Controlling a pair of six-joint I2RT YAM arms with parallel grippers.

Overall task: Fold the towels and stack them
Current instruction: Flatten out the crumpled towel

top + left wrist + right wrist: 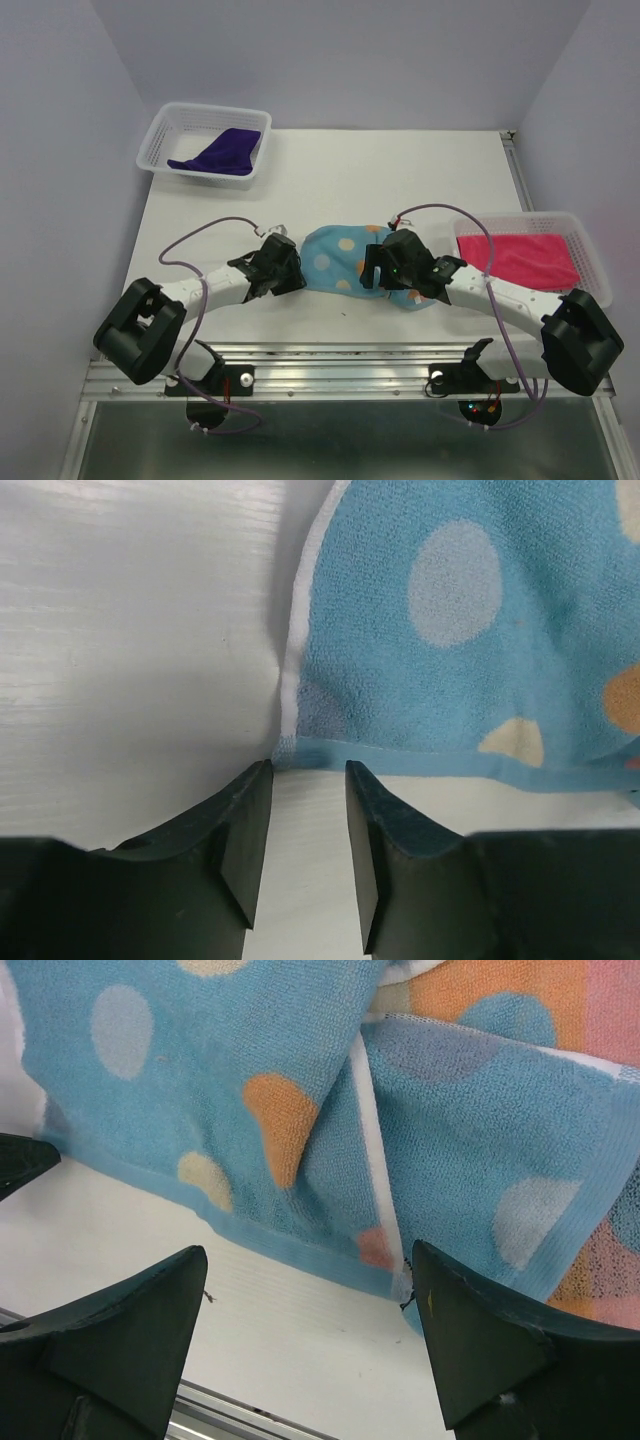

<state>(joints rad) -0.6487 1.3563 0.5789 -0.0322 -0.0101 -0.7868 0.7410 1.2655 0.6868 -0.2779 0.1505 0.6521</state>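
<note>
A blue towel with spots (335, 262) lies in the middle of the white desk (400, 170), between the two arms. From the top, the right arm covers the towel's right end, so its full shape cannot be seen. Both claws are dark and hard to make out from up there.

The left claw (290, 262) sits at the towel's left edge. In its own camera the left claw (308, 770) has its two fingers a little apart, with only bare desk in the gap. The towel's corner (300, 745) lies just past the tips. The towel (470, 630) runs off the top and right of that picture.

The right claw (368, 270) is at the towel's near edge. In its own camera the right claw (308, 1250) is spread wide and grips nothing. The towel (250, 1090) is folded over itself there, with one flap lying on another, and its blue hem runs between the tips. An orange and pink part shows at the top right and is cut off. A dark piece (20, 1165) pokes in at the left edge; what it is cannot be told.

A purple towel (222, 153) lies crumpled in the far left basket (160, 135). A pink towel (525, 258) lies flat in the right basket (590, 262), and the right arm hides that basket's near left corner.
</note>
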